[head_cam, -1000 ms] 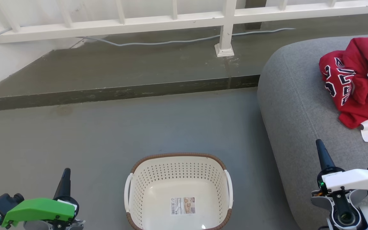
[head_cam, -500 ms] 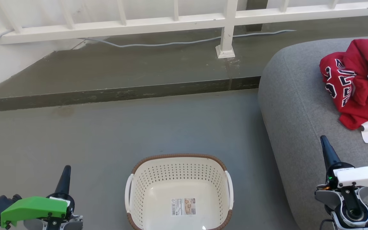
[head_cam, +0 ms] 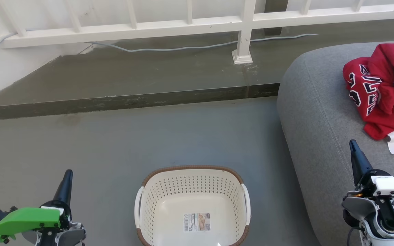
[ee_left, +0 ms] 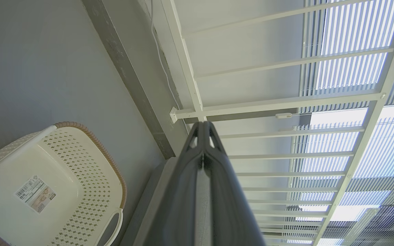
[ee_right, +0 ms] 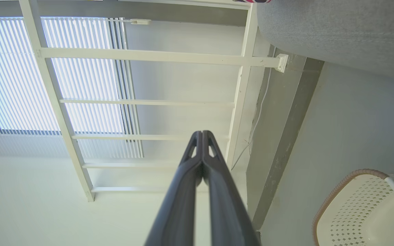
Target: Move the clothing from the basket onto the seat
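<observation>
Red clothing (head_cam: 385,102) on the seat (head_cam: 320,119) is cropped at right.

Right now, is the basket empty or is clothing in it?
Empty. The basket shows a bare floor and its label sticker; the red clothing lies bunched on the grey seat.

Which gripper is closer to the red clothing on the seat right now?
Right. The right gripper is by the seat, below the clothing in the head view; the left gripper is beyond the basket, on the far side from it.
</observation>
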Robot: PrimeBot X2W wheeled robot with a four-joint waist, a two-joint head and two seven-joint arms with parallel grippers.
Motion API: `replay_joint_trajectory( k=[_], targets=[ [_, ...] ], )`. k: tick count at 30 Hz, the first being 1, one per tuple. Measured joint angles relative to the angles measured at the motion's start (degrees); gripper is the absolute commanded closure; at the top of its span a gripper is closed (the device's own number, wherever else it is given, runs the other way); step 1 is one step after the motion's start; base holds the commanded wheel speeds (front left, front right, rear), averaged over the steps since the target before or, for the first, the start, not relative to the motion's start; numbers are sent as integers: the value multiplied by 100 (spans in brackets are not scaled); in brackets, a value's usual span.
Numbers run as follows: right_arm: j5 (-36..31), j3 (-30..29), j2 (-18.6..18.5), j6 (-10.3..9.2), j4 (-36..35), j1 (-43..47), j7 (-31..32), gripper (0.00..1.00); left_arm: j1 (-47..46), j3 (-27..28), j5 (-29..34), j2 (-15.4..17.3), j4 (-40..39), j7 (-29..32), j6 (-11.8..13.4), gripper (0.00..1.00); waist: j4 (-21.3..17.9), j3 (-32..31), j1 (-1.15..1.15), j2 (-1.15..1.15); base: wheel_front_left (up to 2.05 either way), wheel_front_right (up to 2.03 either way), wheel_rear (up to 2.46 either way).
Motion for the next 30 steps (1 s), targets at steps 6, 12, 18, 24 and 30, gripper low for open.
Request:
replay_joint_trajectory(
  k=[6, 12, 18, 24, 30],
  targets=[
    [439, -89, 0, 36, 22, -87, 104, 100, -69, 120, -371, -23, 69, 107, -91, 100, 9, -15, 0, 0, 0, 0, 0],
    [563, -109, 0, 37, 27, -100, 147, 100, -79, 134, -489, -49, 109, 148, -122, 100, 11, -17, 0, 0, 0, 0, 0],
    [563, -110, 0, 37, 27, -100, 148, 100, -82, 135, -489, -49, 115, 148, -122, 100, 11, -17, 0, 0, 0, 0, 0],
    [563, -111, 0, 37, 27, -100, 148, 100, -102, 136, -489, -51, 120, 148, -122, 100, 11, -17, 0, 0, 0, 0, 0],
    [563, -114, 0, 37, 27, -100, 152, 100, -131, 138, -489, -51, 122, 149, -122, 100, 11, -17, 0, 0, 0, 0, 0]
  ],
)
